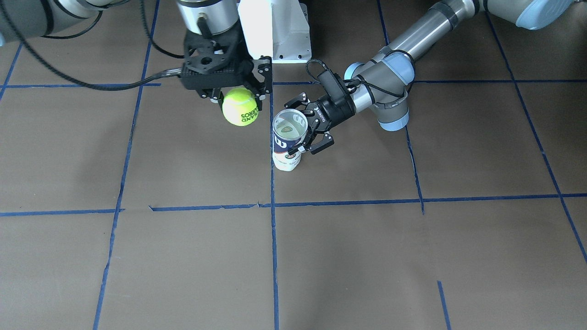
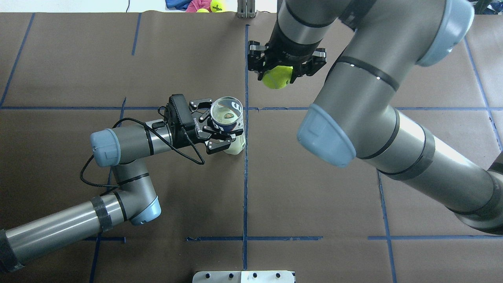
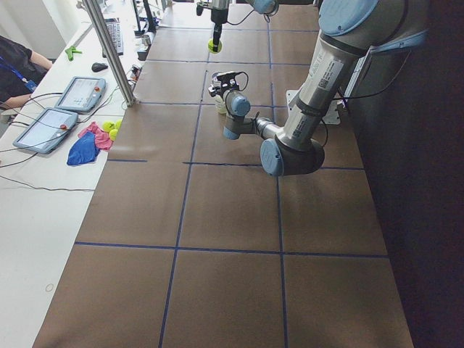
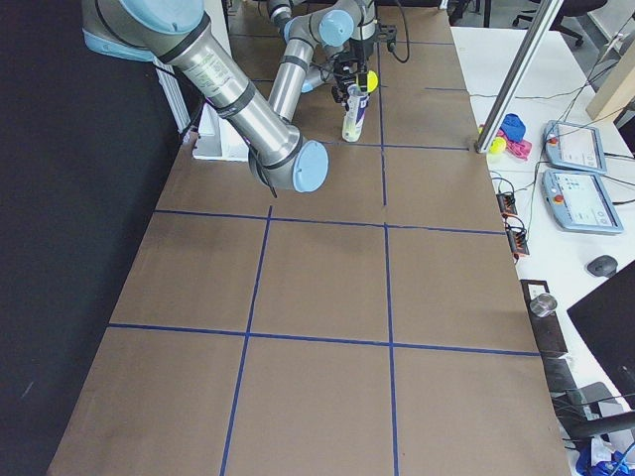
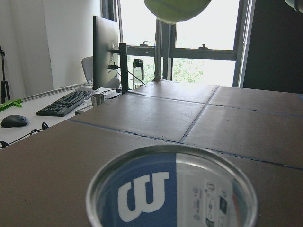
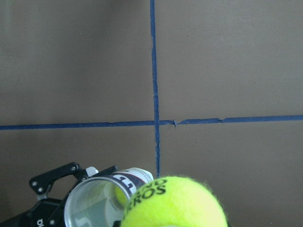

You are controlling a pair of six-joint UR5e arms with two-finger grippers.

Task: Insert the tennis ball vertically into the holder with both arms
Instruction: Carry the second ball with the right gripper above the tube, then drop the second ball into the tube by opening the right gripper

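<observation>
The tennis ball is yellow-green with dark lettering. My right gripper is shut on it from above and holds it in the air. The holder, a clear can with a navy and white label, stands upright on the table with its mouth up. My left gripper comes in level from the side, its fingers closed around the can's upper body. In the overhead view the ball is beyond and to the right of the can mouth, not over it. The left wrist view shows the ball above and beyond the rim.
The white pedestal base stands at the robot's side of the table. Blue tape lines cross the brown table. A desk with tablets, coloured toys and a metal post runs along the far side.
</observation>
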